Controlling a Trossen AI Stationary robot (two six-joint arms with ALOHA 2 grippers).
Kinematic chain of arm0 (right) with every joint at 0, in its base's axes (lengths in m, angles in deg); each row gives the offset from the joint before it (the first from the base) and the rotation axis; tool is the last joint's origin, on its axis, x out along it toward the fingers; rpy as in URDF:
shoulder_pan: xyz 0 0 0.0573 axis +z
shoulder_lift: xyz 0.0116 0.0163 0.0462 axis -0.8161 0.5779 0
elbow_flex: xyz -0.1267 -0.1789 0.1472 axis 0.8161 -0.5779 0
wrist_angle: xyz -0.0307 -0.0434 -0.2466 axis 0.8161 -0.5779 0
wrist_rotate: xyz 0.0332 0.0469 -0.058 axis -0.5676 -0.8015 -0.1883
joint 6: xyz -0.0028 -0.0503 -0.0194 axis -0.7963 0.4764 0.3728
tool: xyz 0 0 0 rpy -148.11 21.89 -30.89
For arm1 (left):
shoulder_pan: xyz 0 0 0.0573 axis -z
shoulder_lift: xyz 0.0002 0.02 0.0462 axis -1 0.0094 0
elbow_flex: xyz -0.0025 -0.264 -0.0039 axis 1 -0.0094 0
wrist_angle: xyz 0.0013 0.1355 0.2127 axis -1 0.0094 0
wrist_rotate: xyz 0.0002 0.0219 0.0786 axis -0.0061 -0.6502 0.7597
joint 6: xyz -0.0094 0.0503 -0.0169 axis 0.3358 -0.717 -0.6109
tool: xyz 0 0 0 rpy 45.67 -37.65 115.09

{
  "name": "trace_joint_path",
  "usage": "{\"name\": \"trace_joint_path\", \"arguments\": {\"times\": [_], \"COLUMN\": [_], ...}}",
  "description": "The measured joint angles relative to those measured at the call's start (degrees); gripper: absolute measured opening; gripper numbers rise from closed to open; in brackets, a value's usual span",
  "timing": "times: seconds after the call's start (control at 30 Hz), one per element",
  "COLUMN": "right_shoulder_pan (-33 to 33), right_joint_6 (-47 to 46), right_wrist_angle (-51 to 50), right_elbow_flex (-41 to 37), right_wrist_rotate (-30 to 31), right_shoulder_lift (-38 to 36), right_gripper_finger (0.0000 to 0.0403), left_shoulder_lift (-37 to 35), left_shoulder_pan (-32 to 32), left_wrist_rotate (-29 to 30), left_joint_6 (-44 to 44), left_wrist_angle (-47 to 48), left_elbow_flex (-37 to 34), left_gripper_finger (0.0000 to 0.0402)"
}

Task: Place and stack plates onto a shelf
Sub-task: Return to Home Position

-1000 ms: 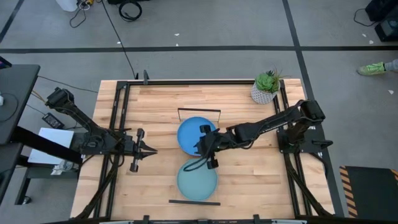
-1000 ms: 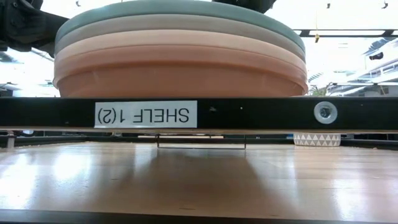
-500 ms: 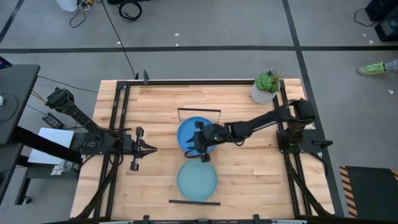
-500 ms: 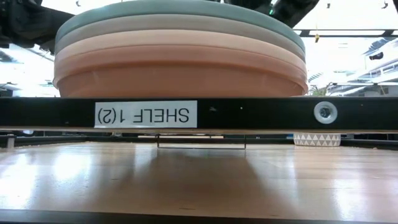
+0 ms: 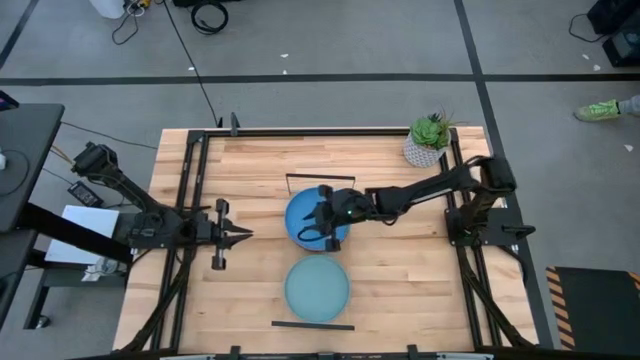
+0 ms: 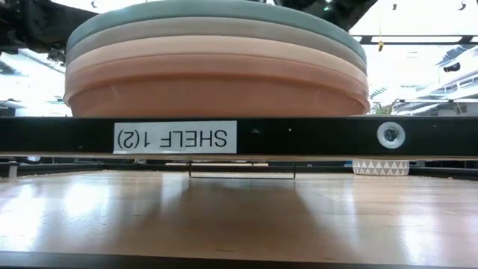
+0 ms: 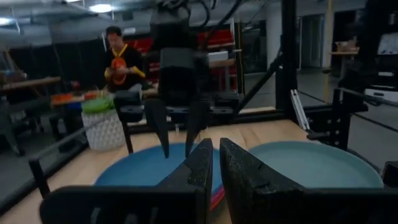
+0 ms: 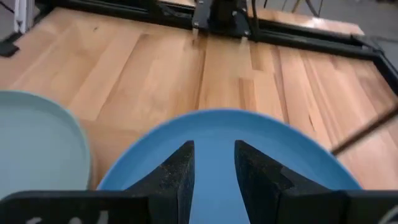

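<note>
Here, we are looking at the shelf [image 6: 314, 137] lying along the middle of the surface [image 5: 400, 275], and it is carrying two piles of plates side by side. The blue plate [image 8: 298, 155] is topping the pile farther from the low camera, and the light aqua plate [image 5: 317, 288] is topping the nearer one. In the low view we are counting four plates in that nearer stack [image 6: 216, 82], aqua uppermost and orange at the bottom. The right end effector [image 8: 213, 146] is hovering just over the blue plate, spread apart and gripping nothing. The left end effector [image 5: 244, 235] is waiting to the left of the shelf, clear of the plates, its fingers [image 7: 205, 168] drawn almost together with only a sliver between them, holding nothing. A white potted plant [image 5: 428, 140] is standing at the corner shown top right in the high view, well apart from the plates.
</note>
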Motion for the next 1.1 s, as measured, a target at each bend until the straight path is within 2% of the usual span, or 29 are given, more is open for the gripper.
{"name": "trace_joint_path", "arguments": {"times": [0.1,0.2,0.5,0.67,0.87,1.1], "right_shoulder_pan": [0.2,0.5,0.5,-0.6,-3.3,-6.8], "right_joint_6": [-3.0,-4.8,-9.1,-9.5,-12.7,-13.1], "right_wrist_angle": [-0.7,2.6,14.3,17.5,19.0,18.8], "right_elbow_flex": [-2.8,-8.5,-29.0,-37.6,-46.2,-53.0], "right_wrist_rotate": [0.5,4.4,12.2,12.0,12.0,12.0], "right_shoulder_lift": [-3.7,-8.3,-23.8,-32.0,-44.3,-58.2], "right_gripper_finger": [0.0119,0.0117,0.0113,0.0113,0.0113,0.0113], "left_shoulder_lift": [-1.6,-3.7,-7.0,-7.8,-10.9,-15.8], "left_shoulder_pan": [1.5,2.4,0.8,-2.2,-7.1,-7.8], "left_wrist_rotate": [0.0,0.0,-0.5,-1.0,-6.1,-6.1], "left_joint_6": [-3.8,-5.9,-5.2,-3.4,0.9,0.2], "left_wrist_angle": [-0.3,0.6,2.3,3.6,8.4,14.0], "left_elbow_flex": [0.0,0.0,0.0,0.0,0.0,0.0], "left_gripper_finger": [0.0032,0.0024,0.0011,0.0007,0.0003,0.0002]}}
